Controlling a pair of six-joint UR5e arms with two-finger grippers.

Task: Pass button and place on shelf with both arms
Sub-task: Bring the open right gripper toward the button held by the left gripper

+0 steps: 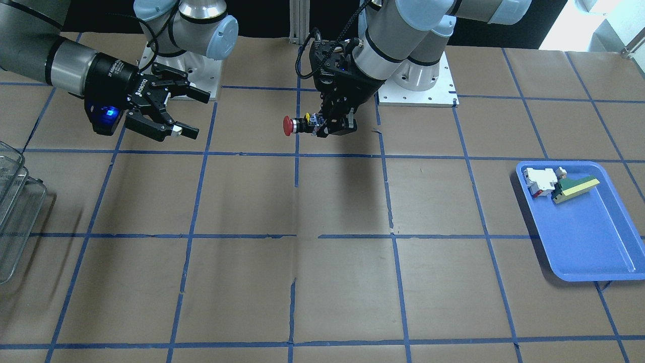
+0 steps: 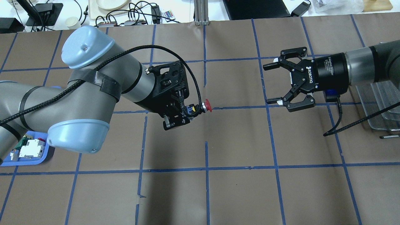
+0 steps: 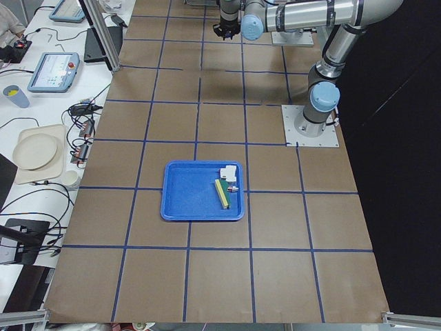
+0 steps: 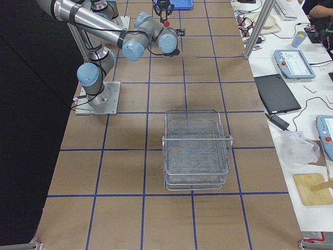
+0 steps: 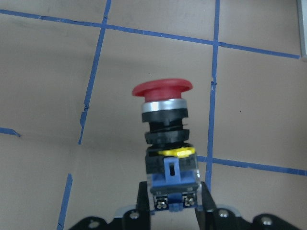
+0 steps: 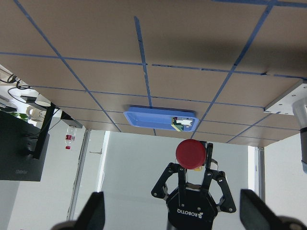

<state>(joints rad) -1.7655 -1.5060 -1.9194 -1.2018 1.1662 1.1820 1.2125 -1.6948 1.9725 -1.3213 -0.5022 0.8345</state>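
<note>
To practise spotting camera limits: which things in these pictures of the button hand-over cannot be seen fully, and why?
- shelf: in the front-facing view it is cut off by the left edge.
- blue tray: in the overhead view it is mostly hidden under the left arm.
- button: in the overhead view its rear end is hidden inside the left gripper.

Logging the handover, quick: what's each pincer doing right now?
Left pincer: shut on the red-capped black push button.
Right pincer: open, empty.
</note>
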